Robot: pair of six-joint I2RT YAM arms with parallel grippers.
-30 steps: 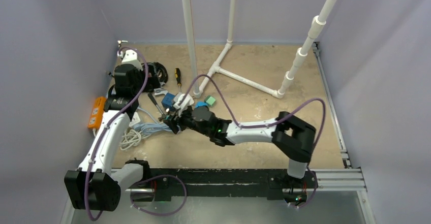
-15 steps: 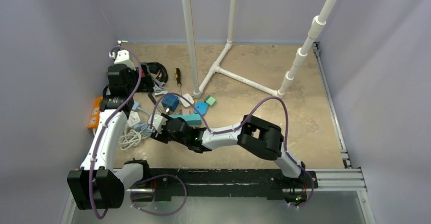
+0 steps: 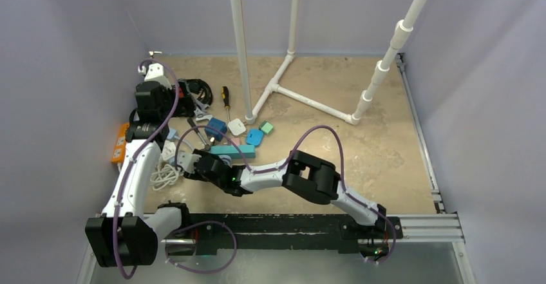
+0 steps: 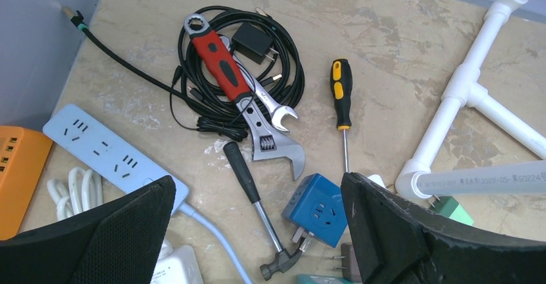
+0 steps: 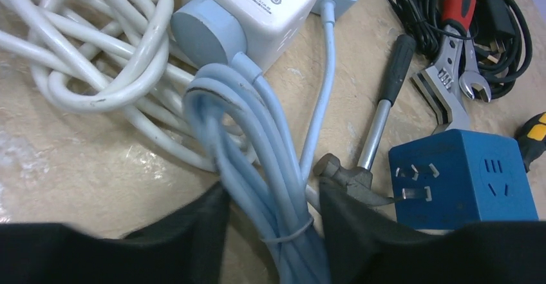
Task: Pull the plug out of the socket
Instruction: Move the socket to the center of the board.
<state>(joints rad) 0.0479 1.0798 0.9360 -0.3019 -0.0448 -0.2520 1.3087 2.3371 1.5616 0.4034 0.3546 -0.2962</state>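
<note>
right gripper (image 5: pixel 270 232): closing on bundled pale-blue cable (image 5: pixel 254 161), near table's left edge | round pale-blue plug (image 5: pixel 207 31): seated in white square socket block (image 5: pixel 277 4) | left gripper (image 4: pixel 257 184): fingers spread wide, over far-left corner

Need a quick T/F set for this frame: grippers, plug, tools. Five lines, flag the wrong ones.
1. The left gripper is open above the tools. True.
2. The wrench lies on the black cable coil. True.
3. The plug is already out of the white adapter. False: it sits against the adapter's face, apparently plugged in.
4. The right gripper holds the hammer. False: it is closing on the blue cable; the hammer lies free beside it.
5. The screwdriver has a red handle. False: the handle is yellow and black.
</note>
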